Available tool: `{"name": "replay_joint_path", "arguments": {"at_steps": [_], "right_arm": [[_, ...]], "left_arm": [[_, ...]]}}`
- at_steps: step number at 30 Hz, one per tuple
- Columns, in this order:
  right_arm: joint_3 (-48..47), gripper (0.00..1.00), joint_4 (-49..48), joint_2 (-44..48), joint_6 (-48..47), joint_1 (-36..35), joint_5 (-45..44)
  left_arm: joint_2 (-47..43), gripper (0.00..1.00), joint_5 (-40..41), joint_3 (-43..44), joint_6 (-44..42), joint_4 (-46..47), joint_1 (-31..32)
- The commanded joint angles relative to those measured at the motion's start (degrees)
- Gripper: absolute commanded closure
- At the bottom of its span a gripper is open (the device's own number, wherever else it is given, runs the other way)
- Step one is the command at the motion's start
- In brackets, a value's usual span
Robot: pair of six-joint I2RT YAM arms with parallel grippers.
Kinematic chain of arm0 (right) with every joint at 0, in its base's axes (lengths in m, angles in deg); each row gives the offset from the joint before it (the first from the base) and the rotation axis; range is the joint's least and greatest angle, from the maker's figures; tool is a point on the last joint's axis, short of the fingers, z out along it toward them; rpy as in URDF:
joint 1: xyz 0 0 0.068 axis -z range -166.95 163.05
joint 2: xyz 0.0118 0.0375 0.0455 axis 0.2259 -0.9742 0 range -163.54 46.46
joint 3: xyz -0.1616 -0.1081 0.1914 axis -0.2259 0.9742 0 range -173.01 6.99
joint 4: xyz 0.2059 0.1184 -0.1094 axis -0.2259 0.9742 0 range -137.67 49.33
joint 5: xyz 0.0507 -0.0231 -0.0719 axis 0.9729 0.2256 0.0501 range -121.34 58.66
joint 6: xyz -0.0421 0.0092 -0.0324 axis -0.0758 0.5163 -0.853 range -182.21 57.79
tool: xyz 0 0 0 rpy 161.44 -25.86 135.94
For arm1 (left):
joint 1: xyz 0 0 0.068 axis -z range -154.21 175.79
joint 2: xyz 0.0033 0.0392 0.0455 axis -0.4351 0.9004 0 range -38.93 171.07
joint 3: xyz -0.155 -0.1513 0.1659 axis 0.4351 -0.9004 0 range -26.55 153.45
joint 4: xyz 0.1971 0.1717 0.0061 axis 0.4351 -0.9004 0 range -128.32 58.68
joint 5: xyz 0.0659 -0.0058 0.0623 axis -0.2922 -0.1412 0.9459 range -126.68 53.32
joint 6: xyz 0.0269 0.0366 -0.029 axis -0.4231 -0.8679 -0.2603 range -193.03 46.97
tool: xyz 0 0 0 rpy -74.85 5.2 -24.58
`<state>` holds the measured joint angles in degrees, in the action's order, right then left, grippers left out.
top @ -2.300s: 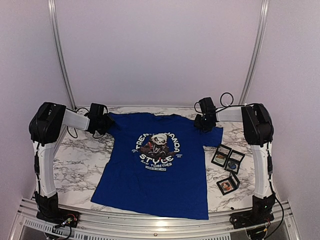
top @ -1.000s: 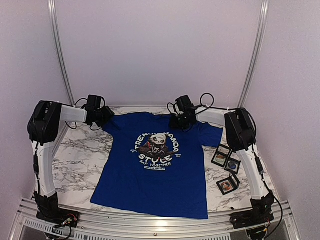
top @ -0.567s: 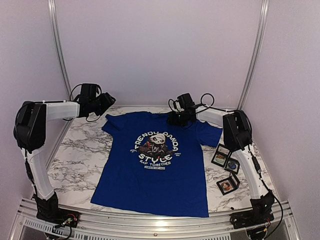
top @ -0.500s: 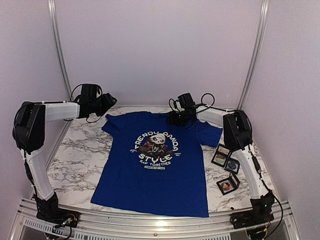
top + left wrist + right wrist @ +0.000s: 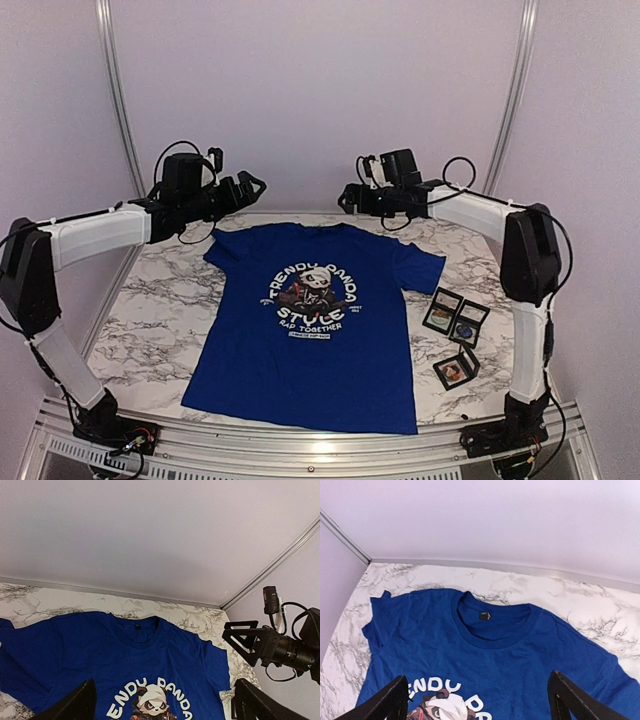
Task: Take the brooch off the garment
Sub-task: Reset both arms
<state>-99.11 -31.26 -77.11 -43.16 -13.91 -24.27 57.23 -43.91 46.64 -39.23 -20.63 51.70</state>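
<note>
Overhead, both arms hover above blue T-shirt [image 5: 315,320] spread flat on marble surface [image 5: 160,300]. Left gripper [image 5: 245,187] and right gripper [image 5: 350,197] spread wide, empty. No brooch discernible on fabric; locating it precedes any grasp.

White arm links, black joints, cables

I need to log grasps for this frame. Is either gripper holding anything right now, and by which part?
Nothing is held. Both the left gripper and the right gripper hang open above the blue T-shirt, touching nothing.
</note>
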Motion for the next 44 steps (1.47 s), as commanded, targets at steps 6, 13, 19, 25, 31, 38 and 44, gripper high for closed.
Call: {"name": "replay_joint_path", "arguments": {"at_steps": [6,13,19,25,31,38,44], "right_arm": [[23.1,0.01,-15.7,24.0,-1.3,-2.3,-6.7],[35.9,0.02,-22.1,38.1,-1.1,-2.3,-12.6],[37.9,0.02,-21.9,41.3,-0.5,-2.3,-12.5],[37.8,0.01,-21.9,41.7,-0.2,-2.3,-12.9],[37.9,0.02,-22.1,42.1,0.0,-2.3,-12.9],[38.1,0.02,-22.6,42.0,0.4,-2.3,-12.6],[38.0,0.01,-23.0,41.8,0.4,-2.3,-12.6]], "left_arm": [[-7.4,0.01,2.9,-2.0,-9.4,-0.1,3.7],[-13.8,0.01,3.5,-6.5,-11.1,-0.4,3.7],[-19.4,0.01,6.8,-10.3,-12.4,0.2,3.6],[-22.2,0.01,8.8,-11.7,-12.8,0.0,3.6],[-22.7,0.01,8.7,-11.8,-12.6,-0.6,3.7],[-23.1,0.01,9.3,-11.8,-13.0,-1.8,3.6],[-23.2,0.01,9.2,-11.8,-13.2,-1.8,3.6]]}}
